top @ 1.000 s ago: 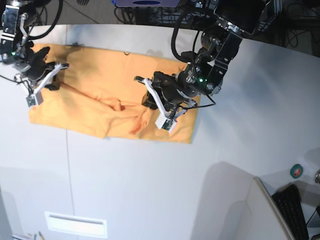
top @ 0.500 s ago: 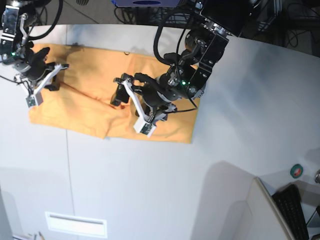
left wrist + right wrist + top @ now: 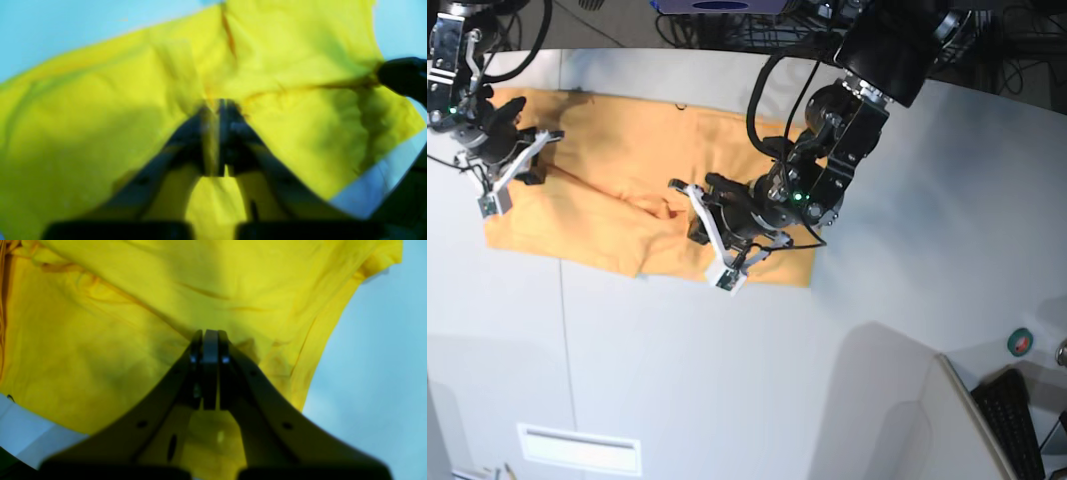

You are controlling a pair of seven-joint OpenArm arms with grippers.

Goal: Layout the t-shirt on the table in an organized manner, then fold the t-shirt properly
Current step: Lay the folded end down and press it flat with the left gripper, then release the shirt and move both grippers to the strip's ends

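Observation:
The orange-yellow t-shirt lies spread along the far left part of the white table, bunched into a ridge near its middle. My left gripper is down on the shirt's lower middle. In the left wrist view it is closing on a fold of the t-shirt, and creases run out from the tips. My right gripper rests at the shirt's left end. In the right wrist view it is shut on the t-shirt near a sleeve hem.
A thin dark seam runs down the table. A white slot plate sits near the front edge. At the lower right are a raised panel, a black keyboard and a small green-red disc. Cables hang behind the table.
My left gripper moved a little over the shirt's middle and is now closing on a fold of cloth. The right gripper stayed shut at the left end.

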